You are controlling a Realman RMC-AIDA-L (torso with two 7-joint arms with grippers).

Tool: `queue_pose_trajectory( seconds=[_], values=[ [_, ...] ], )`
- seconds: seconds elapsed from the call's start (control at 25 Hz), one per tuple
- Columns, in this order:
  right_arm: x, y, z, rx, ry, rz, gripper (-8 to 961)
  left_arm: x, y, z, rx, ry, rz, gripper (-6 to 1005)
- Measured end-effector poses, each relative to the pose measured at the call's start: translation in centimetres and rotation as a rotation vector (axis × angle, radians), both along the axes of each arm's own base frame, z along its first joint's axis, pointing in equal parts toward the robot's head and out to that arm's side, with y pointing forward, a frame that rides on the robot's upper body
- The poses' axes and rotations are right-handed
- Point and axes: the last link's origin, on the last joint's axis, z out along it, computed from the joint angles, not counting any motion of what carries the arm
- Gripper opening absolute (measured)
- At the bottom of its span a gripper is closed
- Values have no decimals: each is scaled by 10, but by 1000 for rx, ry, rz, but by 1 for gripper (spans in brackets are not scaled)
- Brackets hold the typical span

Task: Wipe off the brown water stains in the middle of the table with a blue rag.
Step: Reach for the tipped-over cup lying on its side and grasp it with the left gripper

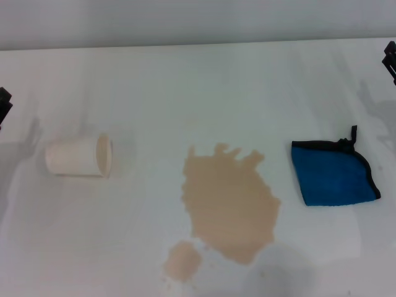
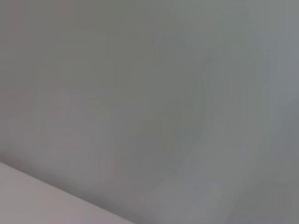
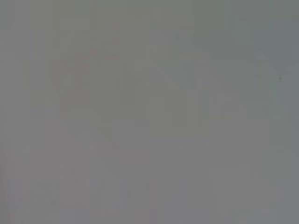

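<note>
The blue rag (image 1: 334, 174) lies nearer my right gripper (image 1: 390, 60), right of the brown water stains (image 1: 230, 204); its fingers' state I cannot tell.

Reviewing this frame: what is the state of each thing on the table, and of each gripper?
brown water stains: unwiped, large puddle plus small blot.
blue rag: folded flat, untouched, right of puddle.
paper cup: tipped on its side.
left gripper: parked at left edge.
right gripper: parked at right edge.

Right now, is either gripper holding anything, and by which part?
Nothing is held. The blue rag lies free on the table; left gripper and right gripper sit at the edges.
</note>
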Motion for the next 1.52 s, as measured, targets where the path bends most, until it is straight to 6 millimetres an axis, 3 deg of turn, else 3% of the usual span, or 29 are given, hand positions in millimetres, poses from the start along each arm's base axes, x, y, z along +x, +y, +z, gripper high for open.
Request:
queue_pose_trajectory(
  seconds=[0.92, 1.28, 1.52],
  values=[
    [-6, -4, 5, 46, 15, 46, 856, -12, -6, 16, 115, -55, 65, 888],
    [-7, -3, 4, 44, 16, 48, 856, 26, 11, 46, 17, -70, -246, 887],
    [-11, 3, 4, 37, 9, 62, 855, 43, 29, 72, -229, 61, -393, 887]
  ],
)
